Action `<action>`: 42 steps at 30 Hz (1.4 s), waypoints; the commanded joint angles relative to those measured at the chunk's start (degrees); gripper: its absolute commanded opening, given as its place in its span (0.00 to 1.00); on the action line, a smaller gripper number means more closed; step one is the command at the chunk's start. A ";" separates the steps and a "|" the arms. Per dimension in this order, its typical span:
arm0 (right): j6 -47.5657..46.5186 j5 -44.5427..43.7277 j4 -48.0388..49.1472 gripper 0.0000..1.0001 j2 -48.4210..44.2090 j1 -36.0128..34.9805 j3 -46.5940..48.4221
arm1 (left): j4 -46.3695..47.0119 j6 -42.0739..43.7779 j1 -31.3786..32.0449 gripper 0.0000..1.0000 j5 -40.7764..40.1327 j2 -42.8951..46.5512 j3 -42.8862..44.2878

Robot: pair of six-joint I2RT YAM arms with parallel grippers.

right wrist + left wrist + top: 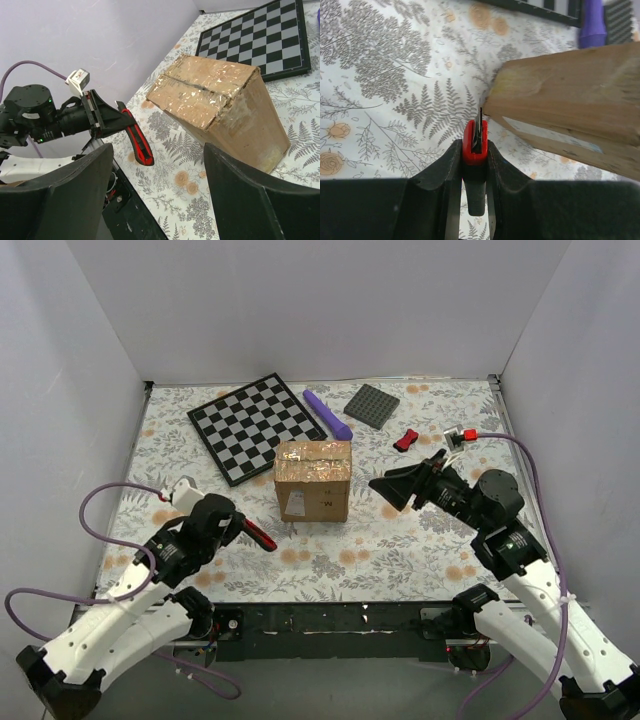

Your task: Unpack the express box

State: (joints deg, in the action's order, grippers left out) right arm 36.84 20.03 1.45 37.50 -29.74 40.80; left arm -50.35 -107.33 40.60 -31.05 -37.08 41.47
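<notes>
The express box (pixel 314 480) is a brown carton with glossy taped top flaps, standing mid-table; it also shows in the left wrist view (pixel 570 115) and the right wrist view (pixel 220 107). My left gripper (pixel 250 532) is shut on a red and black utility knife (pixel 475 145), whose tip points at the box's lower left corner, a short gap away. The knife also shows in the right wrist view (pixel 137 137). My right gripper (pixel 388 490) is open and empty, just right of the box, with its fingers (pixel 260 200) wide apart.
A chessboard (pixel 258 425) lies behind the box at left. A purple tool (pixel 328 413), a dark grey square plate (pixel 372 405) and a small red and black clip (pixel 405 440) lie at the back right. White walls enclose the table.
</notes>
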 commanded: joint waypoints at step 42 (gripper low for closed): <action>-18.73 -15.91 2.42 0.57 50.47 1.87 34.15 | 31.46 13.37 -12.66 0.24 32.90 -18.91 -1.66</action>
State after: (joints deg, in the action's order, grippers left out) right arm 22.94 2.35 4.38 82.52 -28.77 67.22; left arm -14.04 -95.79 25.74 3.60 -55.44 42.02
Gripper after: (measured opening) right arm 0.606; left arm 0.329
